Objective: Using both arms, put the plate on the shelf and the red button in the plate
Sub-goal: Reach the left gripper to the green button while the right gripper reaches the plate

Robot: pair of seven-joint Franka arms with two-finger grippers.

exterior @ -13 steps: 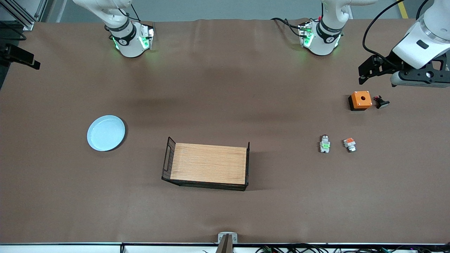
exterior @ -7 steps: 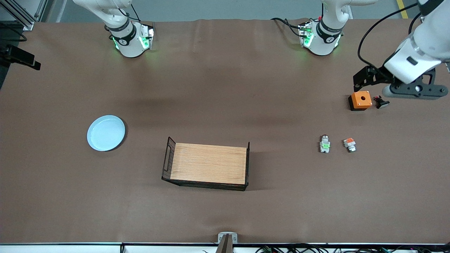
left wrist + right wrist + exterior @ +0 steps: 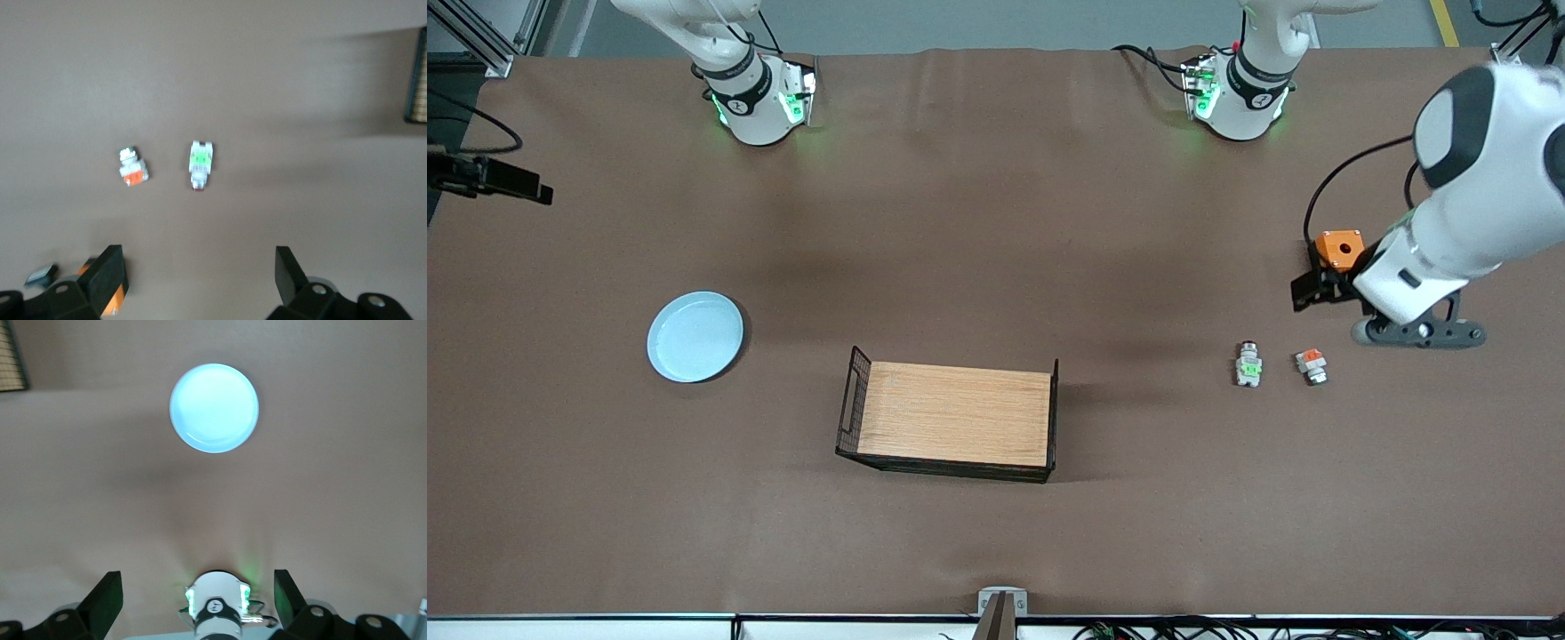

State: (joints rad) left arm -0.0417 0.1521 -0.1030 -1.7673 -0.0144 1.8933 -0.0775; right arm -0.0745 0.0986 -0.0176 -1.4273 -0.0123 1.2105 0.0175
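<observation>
Nothing of the task is done yet, going by how things lie: both pieces sit untouched on the table and neither hand holds anything. Taking the front view as a clock face with twelve toward the robots' bases, the plate lies flat at about nine o'clock from the wire tray, well apart from it, toward the right arm's end. The red button lies on its side at three o'clock from the tray, toward the left arm's end, with a look-alike green-marked part just beside it at its nine o'clock. The left gripper hangs with jaws spread wide and empty, over the cloth by the orange box, at roughly one o'clock from the button. The right gripper is spread just as wide and empty, up in the air with the plate in its camera's sight but well apart from it. Left to do, as I judge it: both pickups and both placements, presumably into the tray.
</observation>
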